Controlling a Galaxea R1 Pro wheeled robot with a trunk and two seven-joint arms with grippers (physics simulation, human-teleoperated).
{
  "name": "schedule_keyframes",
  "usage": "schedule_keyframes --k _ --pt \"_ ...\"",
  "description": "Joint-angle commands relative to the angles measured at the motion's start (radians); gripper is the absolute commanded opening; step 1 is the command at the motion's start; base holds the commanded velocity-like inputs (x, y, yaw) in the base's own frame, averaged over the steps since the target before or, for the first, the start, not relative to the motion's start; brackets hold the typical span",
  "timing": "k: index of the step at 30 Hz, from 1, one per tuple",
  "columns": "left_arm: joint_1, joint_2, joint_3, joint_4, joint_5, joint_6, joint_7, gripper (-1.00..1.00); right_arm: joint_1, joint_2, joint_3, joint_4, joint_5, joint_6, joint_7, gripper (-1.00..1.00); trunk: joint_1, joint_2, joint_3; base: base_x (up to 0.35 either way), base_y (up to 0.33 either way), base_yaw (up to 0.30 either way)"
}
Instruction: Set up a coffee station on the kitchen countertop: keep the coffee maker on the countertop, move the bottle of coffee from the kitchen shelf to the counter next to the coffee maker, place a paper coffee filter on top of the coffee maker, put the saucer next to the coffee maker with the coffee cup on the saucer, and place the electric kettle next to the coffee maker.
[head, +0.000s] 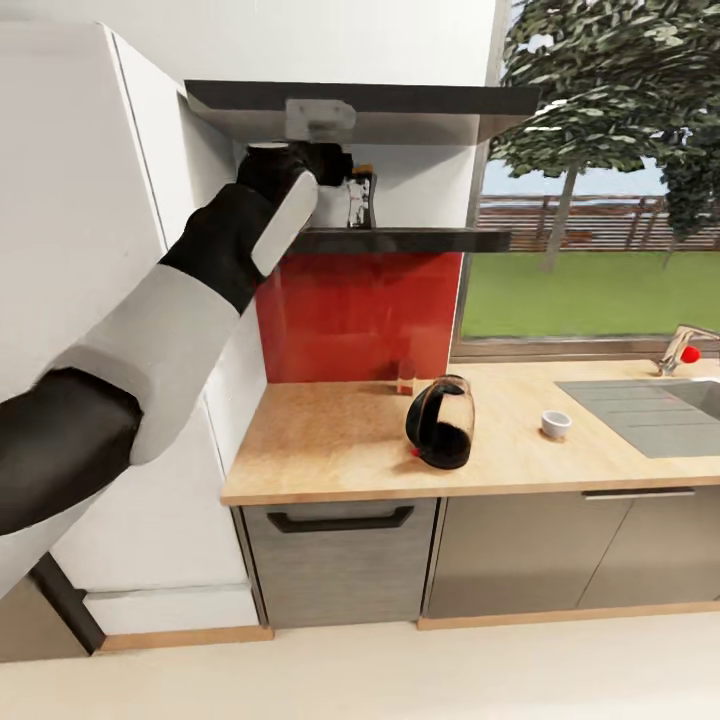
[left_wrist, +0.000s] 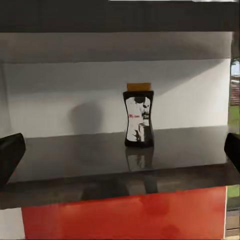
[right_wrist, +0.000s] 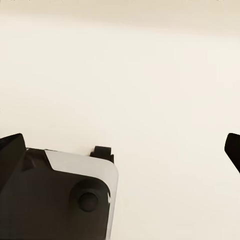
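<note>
The robot's left gripper (head: 345, 170) is reaching up to the dark kitchen shelf (head: 400, 240), its fingers (left_wrist: 11, 152) standing wide apart and holding nothing, with the bottle of coffee (left_wrist: 138, 118) sitting upright on that shelf just ahead of them. Below the shelf, the electric kettle (head: 441, 422) and the coffee cup (head: 556, 424) are resting apart on the kitchen countertop (head: 320, 450). The right gripper (right_wrist: 122, 150) is hanging spread open over the pale floor (right_wrist: 150, 90).
</note>
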Motion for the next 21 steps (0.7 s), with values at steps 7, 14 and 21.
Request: schedule_keyframes --k 7,14,21 --pt "-0.156 0.000 -0.005 0.267 0.050 -0.001 0.025 1.00 0.042 -0.012 0.005 0.021 0.003 0.000 0.009 1.00 0.001 -0.002 -0.003 0.000 0.000 0.000" --pt "-0.133 0.000 -0.008 0.280 -0.015 -0.002 0.051 1.00 0.130 -0.032 0.005 0.026 0.002 0.004 0.017 1.00 0.001 -0.002 -0.003 0.000 0.000 0.000" --pt "-0.025 0.000 -0.015 0.268 -0.096 -0.096 0.043 1.00 0.162 -0.042 0.005 0.024 -0.001 0.003 0.069 1.00 0.001 -0.002 -0.003 0.000 0.000 0.000"
